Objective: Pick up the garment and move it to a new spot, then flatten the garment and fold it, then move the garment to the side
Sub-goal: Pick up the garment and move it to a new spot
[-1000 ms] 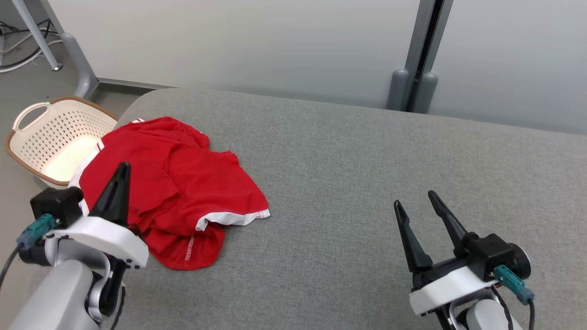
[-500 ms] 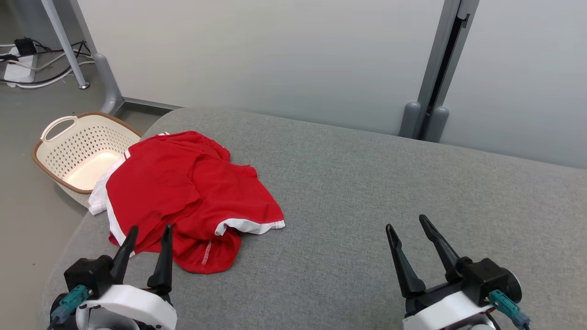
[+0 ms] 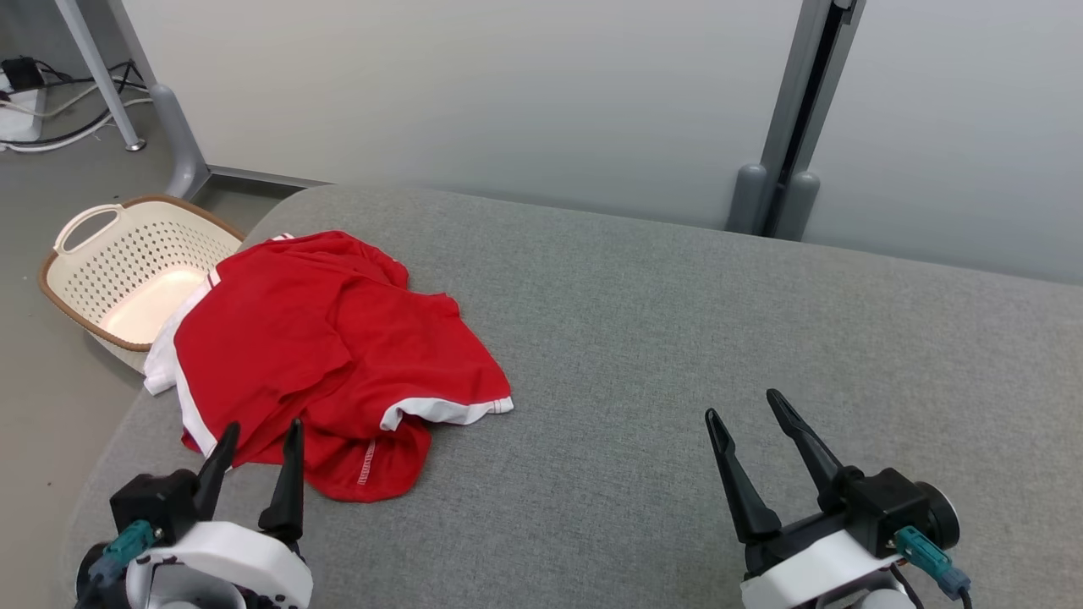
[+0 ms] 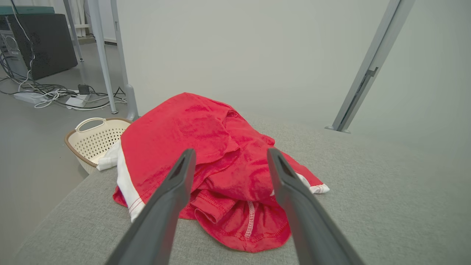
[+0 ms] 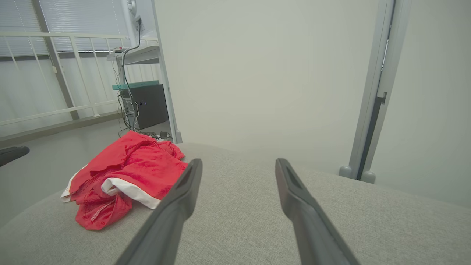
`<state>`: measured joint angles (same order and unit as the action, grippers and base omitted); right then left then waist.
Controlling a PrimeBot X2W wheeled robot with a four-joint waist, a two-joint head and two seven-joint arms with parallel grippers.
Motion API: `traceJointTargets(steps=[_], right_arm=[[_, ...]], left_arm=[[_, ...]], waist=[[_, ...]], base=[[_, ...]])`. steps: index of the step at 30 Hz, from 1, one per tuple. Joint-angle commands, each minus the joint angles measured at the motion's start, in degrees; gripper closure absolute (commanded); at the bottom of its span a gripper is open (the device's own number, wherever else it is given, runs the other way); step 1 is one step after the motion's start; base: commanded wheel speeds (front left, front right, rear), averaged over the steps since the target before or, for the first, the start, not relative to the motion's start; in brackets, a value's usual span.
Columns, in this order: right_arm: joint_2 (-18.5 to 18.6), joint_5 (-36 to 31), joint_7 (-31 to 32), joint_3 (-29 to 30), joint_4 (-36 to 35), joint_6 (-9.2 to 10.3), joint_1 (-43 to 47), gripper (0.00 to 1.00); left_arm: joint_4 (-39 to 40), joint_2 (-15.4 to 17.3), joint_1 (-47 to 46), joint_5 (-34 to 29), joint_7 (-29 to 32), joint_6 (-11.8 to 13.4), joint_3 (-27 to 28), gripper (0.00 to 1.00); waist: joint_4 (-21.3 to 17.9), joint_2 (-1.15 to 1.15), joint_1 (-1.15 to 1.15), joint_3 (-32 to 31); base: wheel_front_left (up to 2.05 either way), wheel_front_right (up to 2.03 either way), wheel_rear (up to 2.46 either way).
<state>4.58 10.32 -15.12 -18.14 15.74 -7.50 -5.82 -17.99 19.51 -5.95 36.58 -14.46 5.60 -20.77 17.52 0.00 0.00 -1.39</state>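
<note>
garment (image 3: 321, 355): red, white-trimmed, crumpled at the tabletop's (image 3: 677, 338) left end — basket (image 3: 127, 254) just beyond.
left fingers (image 3: 289, 482): spread wide, gripping nothing, tips by the garment's near edge.
right fingers (image 3: 734, 474): spread wide, empty — over bare tabletop, well apart.

The grey fabric-covered bench (image 3: 677, 338) has rounded corners. A crumpled red garment (image 3: 321, 355) lies at its left edge.

Bare grey bench (image 3: 677, 321) runs wide from the crumpled red garment (image 3: 321, 338) to the right, hemmed at the back by a pale partition (image 3: 465, 85) and its grey post (image 3: 794, 118); a perforated basket (image 3: 127, 254) stands on the floor (image 3: 51, 397) off the left corner.
</note>
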Motion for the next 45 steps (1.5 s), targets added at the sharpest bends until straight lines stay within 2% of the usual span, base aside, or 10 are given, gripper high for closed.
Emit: traceJointTargets(steps=[1,10,14,23,30,36,42,43,44,45], right_arm=[[0.5,-0.4,-0.1,-0.1,-0.1,0.02,-0.7,0.00],[2.0,-1.6,-0.1,-1.3,-0.6,0.02,-4.6,0.00],[2.6,-1.9,-0.1,-1.6,-0.9,0.02,-6.5,0.00],[3.3,-2.4,-0.1,-2.5,-0.9,0.02,-9.3,0.00],[3.4,-2.5,-0.1,-2.2,-1.2,0.02,-10.2,0.00],[3.5,-2.5,-0.1,-2.0,-1.2,0.02,-10.0,0.00],[3.5,-2.6,-0.1,-2.0,-0.8,0.02,-10.4,0.00],[3.5,-2.7,-0.1,-2.1,-0.7,0.02,-10.6,0.00],[3.5,-2.7,-0.1,-2.1,-0.6,0.02,-10.7,0.00],[3.5,-2.7,-0.1,-2.1,-0.6,0.02,-10.7,0.00]], left_arm=[[-0.4,0.6,-1.6,0.3,0.5,0.0,0.1,0.00],[-5.0,3.1,-10.8,-1.1,7.4,0.6,-0.4,0.00],[-7.9,4.2,-16.4,0.9,11.9,-1.0,0.3,0.00],[-16.1,7.0,-26.7,0.7,18.8,-5.1,-1.0,0.00],[-23.2,7.4,-31.6,-0.9,20.0,-6.2,-2.9,0.00],[-29.7,6.6,-34.8,-0.8,19.3,-6.4,-2.9,0.00],[-35.7,5.8,-36.8,0.3,18.5,-8.0,-2.6,0.00],[-36.5,5.6,-37.2,0.7,18.1,-8.0,-2.4,0.11],[-37.3,5.4,-37.5,0.8,17.5,-8.1,-2.2,0.59],[-37.8,5.2,-37.9,0.8,16.8,-8.4,-2.2,1.00]], waist=[[-0.7,0.00,0.00,1.0],[-3.9,0.00,0.00,6.8],[-5.3,0.00,0.00,10.0],[-7.4,0.00,0.00,15.6],[-8.5,0.00,0.00,18.8],[-9.1,0.00,0.00,20.2],[-9.5,0.00,0.00,21.1],[-9.6,0.00,0.00,21.2],[-9.6,0.00,0.00,21.3],[-9.6,0.00,0.00,21.3]], base=[[0.00,0.00,0.00],[0.00,0.00,0.00],[0.00,0.00,0.00],[0.00,0.00,0.00],[0.00,0.00,0.00],[0.00,0.00,0.00],[0.00,0.00,0.00],[0.00,0.00,0.00],[0.00,0.00,0.00],[0.00,0.00,0.00]])
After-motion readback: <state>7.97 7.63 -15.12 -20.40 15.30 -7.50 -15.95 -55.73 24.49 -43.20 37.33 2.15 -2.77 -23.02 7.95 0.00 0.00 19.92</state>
